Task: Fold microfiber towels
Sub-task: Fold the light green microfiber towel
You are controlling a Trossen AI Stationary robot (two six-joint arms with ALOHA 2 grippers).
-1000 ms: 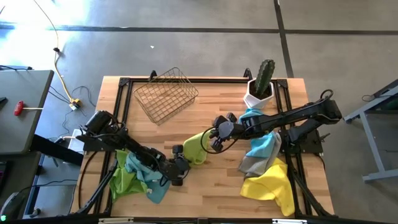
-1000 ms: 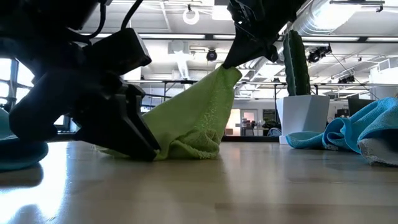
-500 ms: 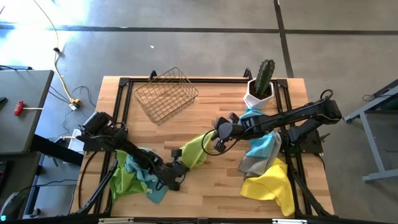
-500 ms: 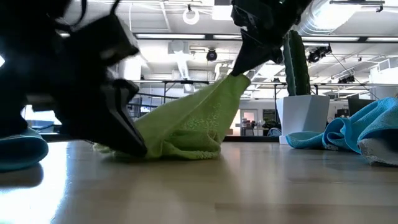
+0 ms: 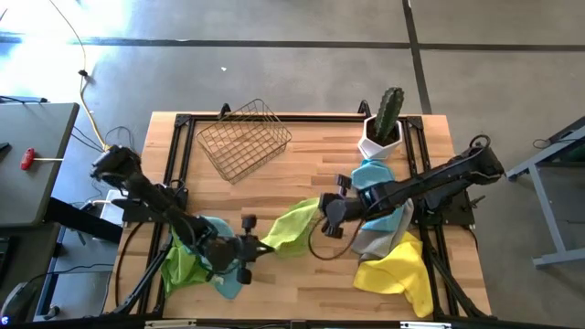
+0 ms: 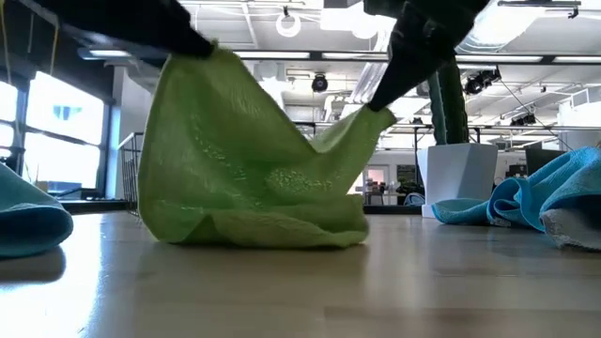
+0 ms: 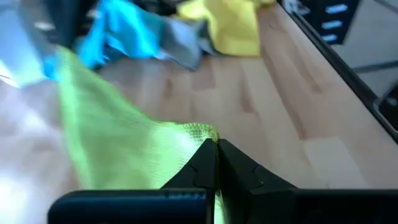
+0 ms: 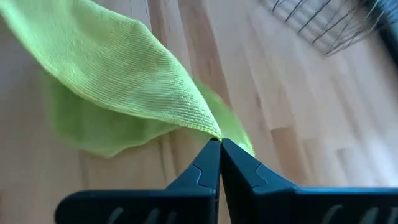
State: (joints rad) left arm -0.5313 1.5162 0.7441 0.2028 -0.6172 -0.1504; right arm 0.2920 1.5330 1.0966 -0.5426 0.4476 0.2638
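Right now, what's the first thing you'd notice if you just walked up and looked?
A lime green towel stretched between the two arms at the table's middle: the left gripper pinches one corner, the right gripper another, and the low view shows it lifted like a tent with its bottom on the wood. Next, the bright pile of blue, grey and yellow towels at the right, and the cactus at the back.

lime green towel, yellow towel
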